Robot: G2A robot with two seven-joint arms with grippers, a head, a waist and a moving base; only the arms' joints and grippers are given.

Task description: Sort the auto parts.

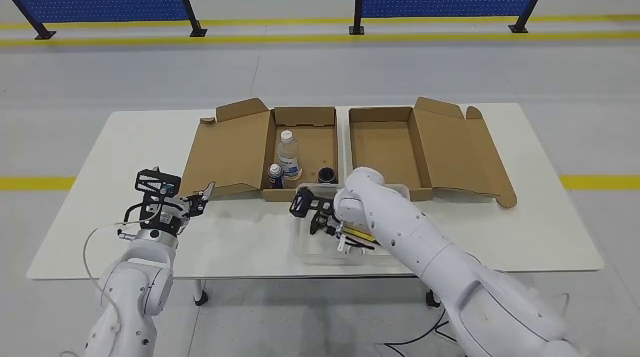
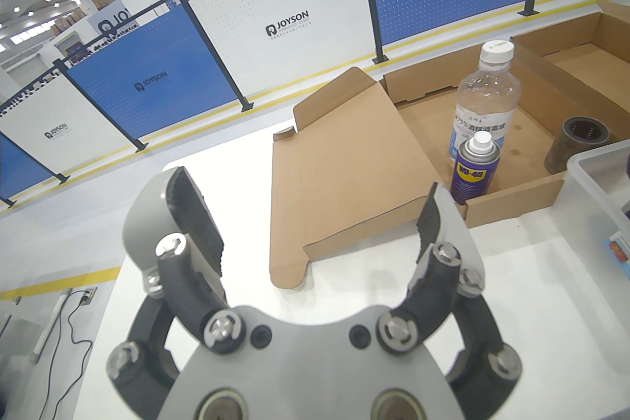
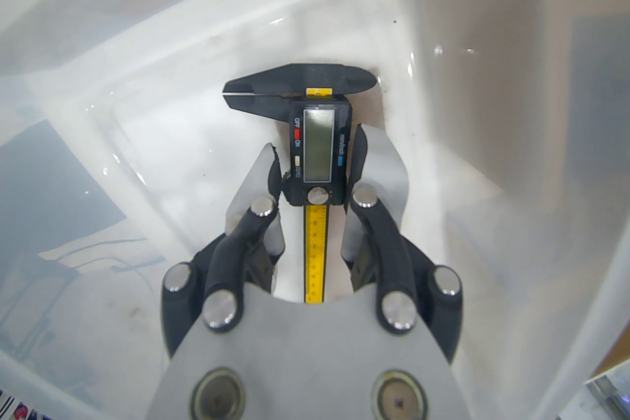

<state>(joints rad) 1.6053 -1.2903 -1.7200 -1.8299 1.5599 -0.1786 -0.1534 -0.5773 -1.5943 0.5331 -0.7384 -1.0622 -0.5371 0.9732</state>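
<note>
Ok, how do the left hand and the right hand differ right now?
The left hand is open and holds nothing; the right hand is part open around the digital caliper. The left hand hangs over bare table beside the cardboard box; the right hand is down inside the clear bin. Both share the same grey two-finger build.

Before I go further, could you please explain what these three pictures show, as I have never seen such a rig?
It is a two-armed robot at a white table. One picture looks down from above its arms; the other two come from cameras on its wrists. The left gripper is open over the table. The right gripper is part open around a digital caliper inside a clear bin. Beyond the bin lie two open cardboard boxes, the right box and the left box, which holds a clear bottle, a spray can and a dark cylinder.
</note>
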